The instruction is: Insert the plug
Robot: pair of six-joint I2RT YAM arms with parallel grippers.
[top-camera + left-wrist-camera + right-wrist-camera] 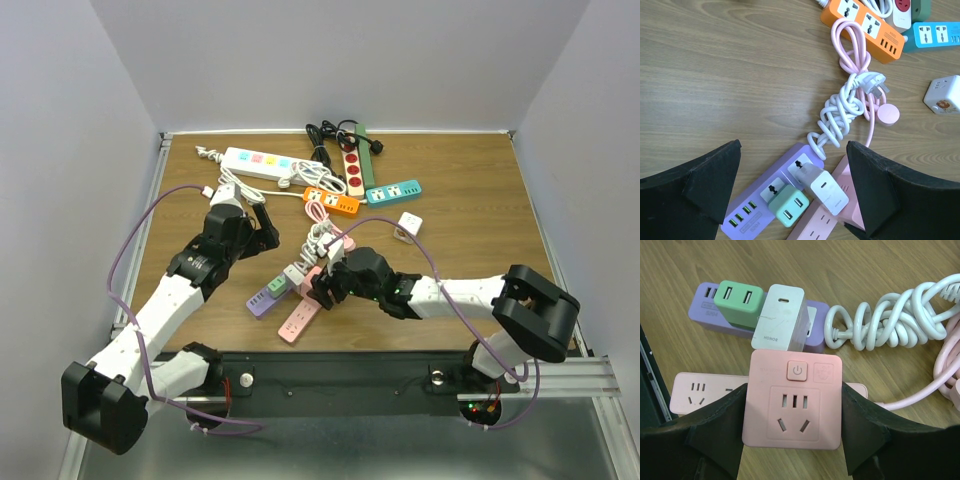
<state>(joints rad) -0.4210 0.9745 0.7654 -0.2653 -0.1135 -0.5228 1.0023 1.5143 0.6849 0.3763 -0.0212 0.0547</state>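
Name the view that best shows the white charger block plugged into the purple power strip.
Right wrist: the white plastic charger block sits close, port and lettering legible, on the purple plastic power strip. Left wrist shows it smaller; top external, only a speck.

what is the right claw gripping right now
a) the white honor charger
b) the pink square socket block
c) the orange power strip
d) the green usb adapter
b: in the right wrist view the right claw presses on both sides of the pink socket block, while the green adapter and white charger sit plugged into the purple strip beyond it.
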